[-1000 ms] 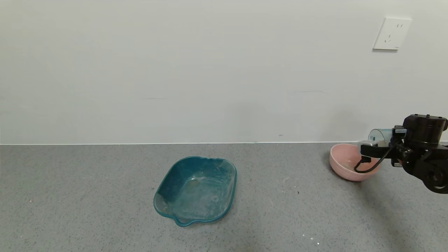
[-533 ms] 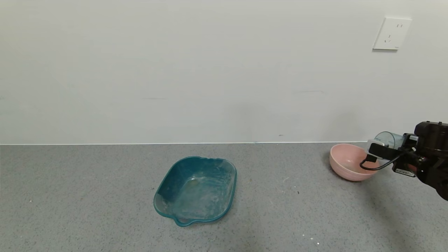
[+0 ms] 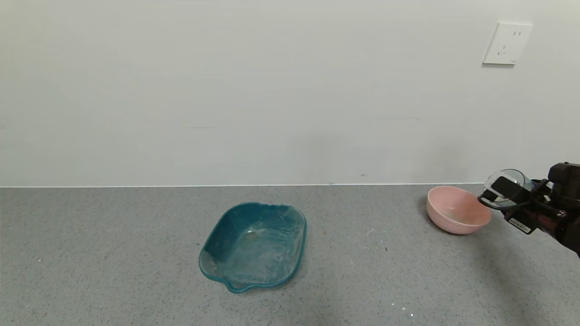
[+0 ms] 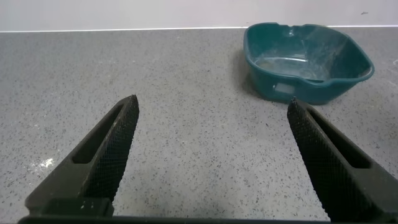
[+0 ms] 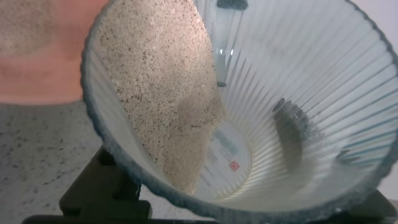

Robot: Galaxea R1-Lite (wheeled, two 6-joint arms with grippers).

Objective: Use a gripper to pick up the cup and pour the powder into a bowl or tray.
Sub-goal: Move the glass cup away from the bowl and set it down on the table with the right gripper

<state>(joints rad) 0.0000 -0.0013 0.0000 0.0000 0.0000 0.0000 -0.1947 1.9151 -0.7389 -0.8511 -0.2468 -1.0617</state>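
Beige powder (image 5: 158, 93) lies along the tilted cup (image 3: 506, 186), which we see pinched by the right gripper (image 3: 509, 192) fingers beside the pink bowl (image 3: 456, 210). Left gripper (image 4: 208, 155) fingers are spread above the desk (image 3: 136, 253).

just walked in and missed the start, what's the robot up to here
The right end effector is shut on the ribbed translucent cup, holding it tipped on its side at the right edge of the pink bowl. In the right wrist view, pale powder lies along the cup's tilted wall, reaching the rim nearest the bowl. The left end effector sits open over the grey counter, idle, facing the teal tray.
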